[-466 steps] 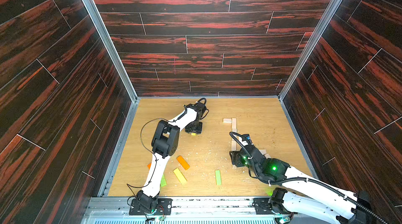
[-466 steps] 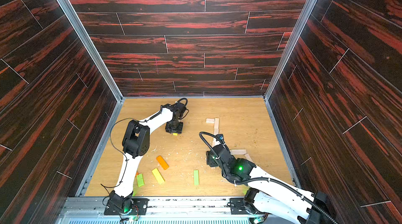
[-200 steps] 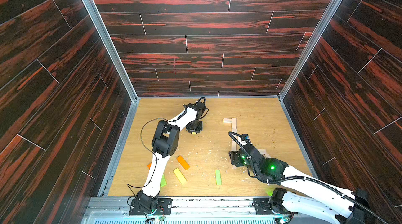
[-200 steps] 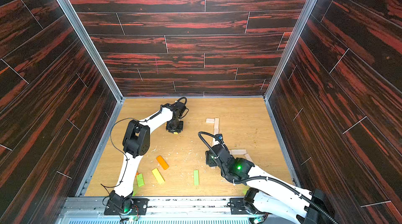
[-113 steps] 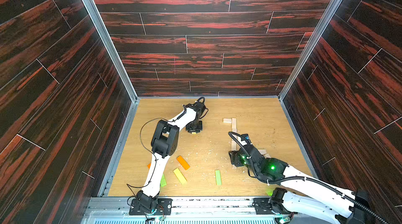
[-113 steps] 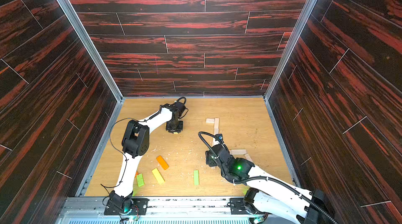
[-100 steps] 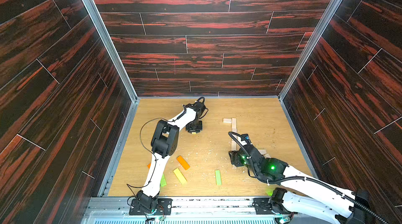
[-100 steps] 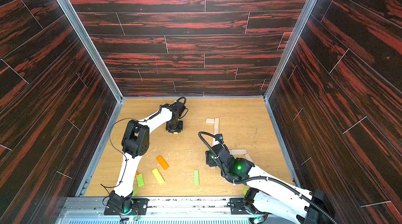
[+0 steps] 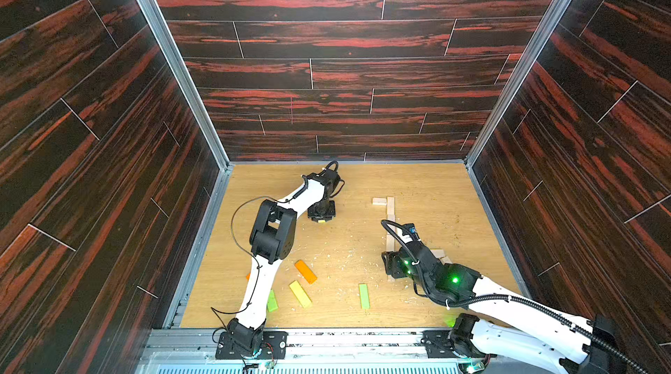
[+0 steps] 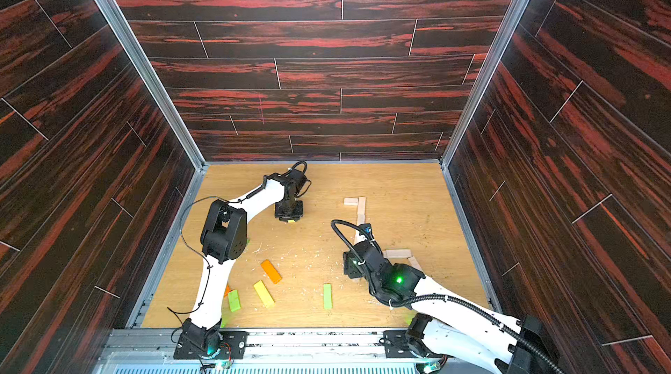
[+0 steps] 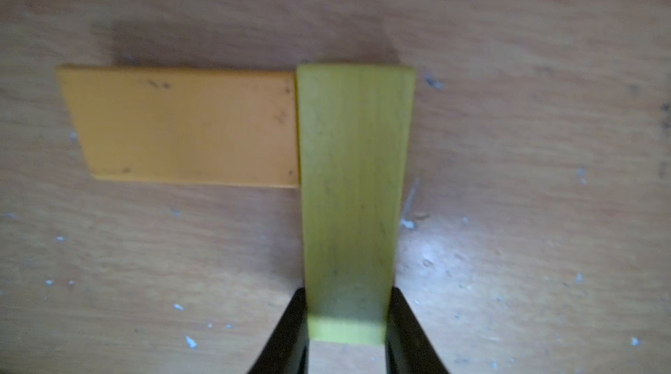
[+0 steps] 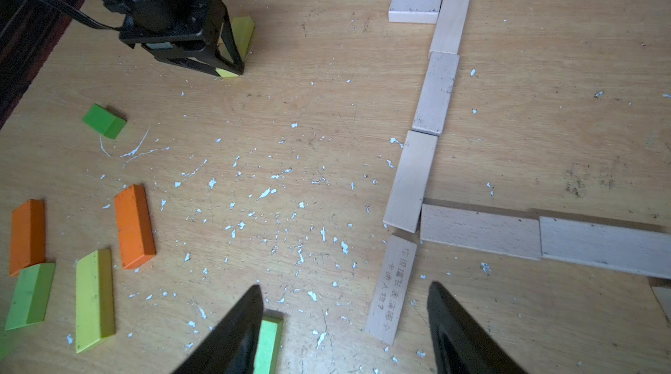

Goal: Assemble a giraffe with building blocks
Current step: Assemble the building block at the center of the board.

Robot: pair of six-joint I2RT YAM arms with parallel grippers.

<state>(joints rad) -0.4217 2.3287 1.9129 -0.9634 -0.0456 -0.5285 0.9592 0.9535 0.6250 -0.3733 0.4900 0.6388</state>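
My left gripper (image 11: pixel 346 303) is shut on the near end of a yellow block (image 11: pixel 354 172), held low at the table. The yellow block's long side touches the end of an orange block (image 11: pixel 188 125) lying flat, forming an L. In both top views this gripper (image 9: pixel 321 218) (image 10: pixel 289 219) points down at the back left. My right gripper (image 12: pixel 345 292) hangs open over a pale printed plank (image 12: pixel 392 288) and holds nothing. Pale planks (image 12: pixel 435 92) run in a line away from it, and more pale planks (image 12: pixel 479 232) branch sideways.
Loose blocks lie at the front left: two orange blocks (image 12: pixel 134 227) (image 12: pixel 27 234), a yellow one (image 12: pixel 94 299), and green ones (image 12: pixel 31 294) (image 12: pixel 105 121). Another green block (image 9: pixel 364 296) lies by my right gripper's finger. White flecks litter the table. Dark walls (image 9: pixel 181 245) enclose it.
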